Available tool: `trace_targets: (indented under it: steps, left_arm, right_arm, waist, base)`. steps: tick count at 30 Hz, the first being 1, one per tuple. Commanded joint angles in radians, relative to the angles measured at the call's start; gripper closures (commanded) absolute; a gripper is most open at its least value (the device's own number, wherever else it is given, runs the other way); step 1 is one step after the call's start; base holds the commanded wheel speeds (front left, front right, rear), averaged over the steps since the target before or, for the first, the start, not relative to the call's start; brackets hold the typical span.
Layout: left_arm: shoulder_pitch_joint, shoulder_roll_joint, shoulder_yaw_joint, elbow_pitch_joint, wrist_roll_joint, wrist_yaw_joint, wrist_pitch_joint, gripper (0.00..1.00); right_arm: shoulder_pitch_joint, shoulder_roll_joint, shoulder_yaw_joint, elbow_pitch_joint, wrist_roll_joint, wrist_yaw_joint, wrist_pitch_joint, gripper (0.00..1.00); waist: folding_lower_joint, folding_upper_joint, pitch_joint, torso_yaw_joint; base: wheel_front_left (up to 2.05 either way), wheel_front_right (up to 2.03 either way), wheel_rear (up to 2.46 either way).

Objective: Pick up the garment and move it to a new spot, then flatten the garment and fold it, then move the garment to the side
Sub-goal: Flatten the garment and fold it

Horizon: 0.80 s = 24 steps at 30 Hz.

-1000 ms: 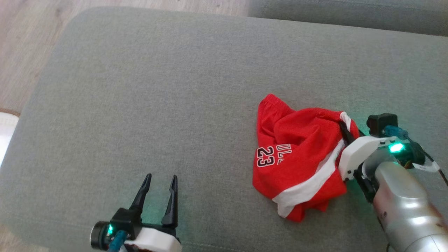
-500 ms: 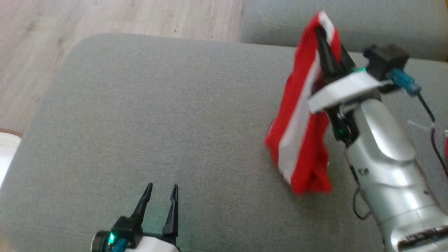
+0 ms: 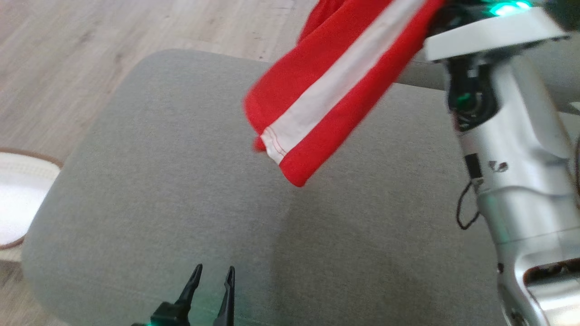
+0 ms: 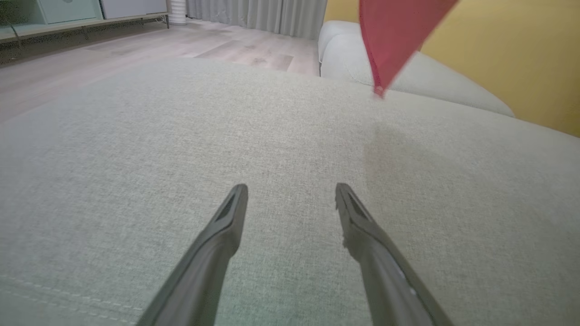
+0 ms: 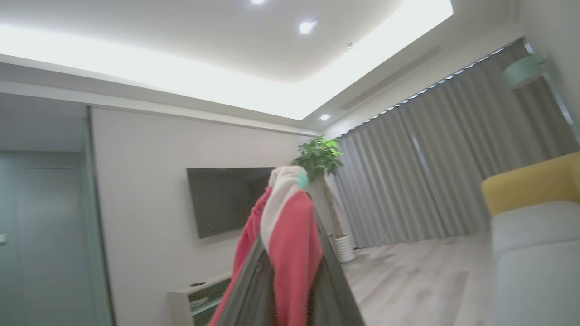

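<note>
The garment is red cloth with a white stripe. It hangs in the air above the grey sofa cushion, and its lower corner swings out to the left. In the right wrist view my right gripper is shut on the garment, which drapes over the dark fingers. The right arm rises along the right side of the head view. My left gripper stands open low over the cushion's front edge with nothing between its fingers. From that wrist the garment's tip dangles far ahead.
Wooden floor lies beyond the cushion's rounded left corner. A white round object with a brown rim sits on the floor at the left. A second cushion and a yellow backrest lie behind.
My right arm has lifted the garment off the cushion, high up and to the left. The head camera has shifted too. The left gripper stays open and has moved slightly.
</note>
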Motion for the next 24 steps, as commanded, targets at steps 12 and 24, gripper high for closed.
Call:
trace_targets:
  steps: [12, 24]
  left_arm:
    - [-0.116, -0.002, 0.042, -0.057, 0.0, -0.005, -0.005, 0.0]
    - [-0.183, -0.002, -0.041, -0.059, -0.081, -0.056, -0.005, 0.0]
  right_arm:
    - [0.381, 0.013, -0.446, 0.193, -0.449, -0.001, -0.006, 0.0]
    - [0.618, 0.014, -0.482, -0.025, -0.671, -0.001, -0.006, 0.0]
  waist:
    - [0.0002, 0.0, 0.114, -0.211]
    - [0.0002, 0.0, 0.155, -0.354]
  base:
    - [0.0, 0.0, 0.0]
    - [0.0, 0.0, 0.0]
